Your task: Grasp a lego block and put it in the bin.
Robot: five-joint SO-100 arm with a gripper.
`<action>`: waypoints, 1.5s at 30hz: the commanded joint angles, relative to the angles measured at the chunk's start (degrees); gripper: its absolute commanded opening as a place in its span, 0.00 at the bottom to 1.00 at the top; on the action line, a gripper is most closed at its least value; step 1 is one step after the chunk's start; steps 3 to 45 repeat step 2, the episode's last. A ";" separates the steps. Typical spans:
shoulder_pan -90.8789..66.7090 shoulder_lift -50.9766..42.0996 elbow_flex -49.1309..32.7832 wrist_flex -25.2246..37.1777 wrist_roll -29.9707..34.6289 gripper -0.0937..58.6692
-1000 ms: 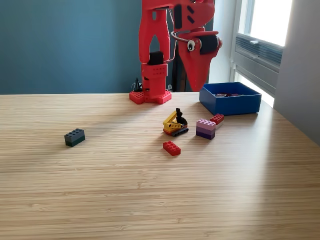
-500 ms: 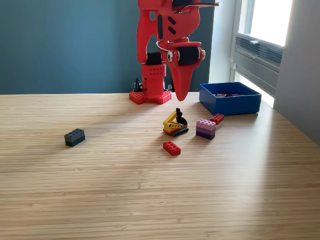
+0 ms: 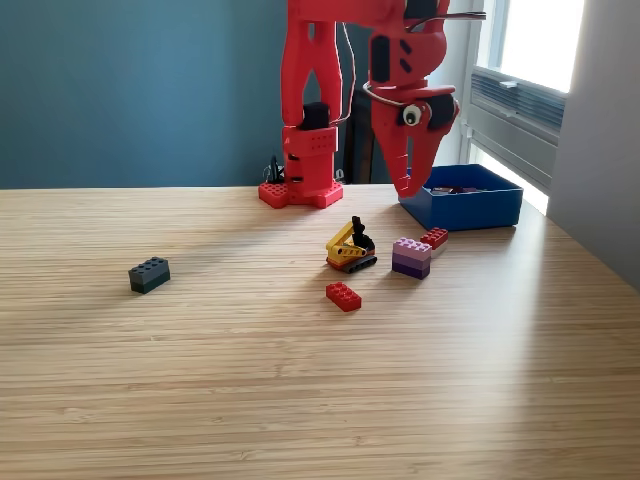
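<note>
Wooden table [image 3: 300, 400], teal wall [image 3: 130, 90], bright window [image 3: 540, 40]

Indoor room arranged as a hobby or office robotics workspace: light wood-grain surface [image 3: 300, 380], teal painted wall [image 3: 130, 90] at 11 o'clock, bright window [image 3: 535, 45] with a grey sill unit at 2 o'clock.

Bright daylight from the window [image 3: 535, 40] washes the sharp scene, casting soft shadows leftward.

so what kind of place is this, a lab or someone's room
Probably a home or office desk, not a formal lab: a wood-grain table, a teal wall, a window, and a hobby arm with lego bricks.
</note>
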State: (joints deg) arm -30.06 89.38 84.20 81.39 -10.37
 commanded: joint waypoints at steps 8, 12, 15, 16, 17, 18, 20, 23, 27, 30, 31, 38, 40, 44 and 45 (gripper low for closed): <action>-6.42 5.98 1.14 -0.88 -2.20 0.00; -6.42 5.98 1.14 -0.88 -2.20 0.00; -6.42 5.98 1.14 -0.88 -2.20 0.00; -6.42 5.98 1.14 -0.88 -2.20 0.00; -6.42 5.98 1.14 -0.88 -2.20 0.00; -6.42 5.98 1.14 -0.88 -2.20 0.00; -6.42 5.98 1.14 -0.88 -2.20 0.00; -6.42 5.98 1.14 -0.88 -2.20 0.00; -6.42 5.98 1.14 -0.88 -2.20 0.00; -6.42 5.98 1.14 -0.88 -2.20 0.00; -6.42 5.98 1.14 -0.88 -2.20 0.00; -6.42 5.98 1.14 -0.88 -2.20 0.00; -6.42 5.98 1.14 -0.88 -2.20 0.00; -6.42 5.98 1.14 -0.88 -2.20 0.00; -6.42 5.98 1.14 -0.88 -2.20 0.00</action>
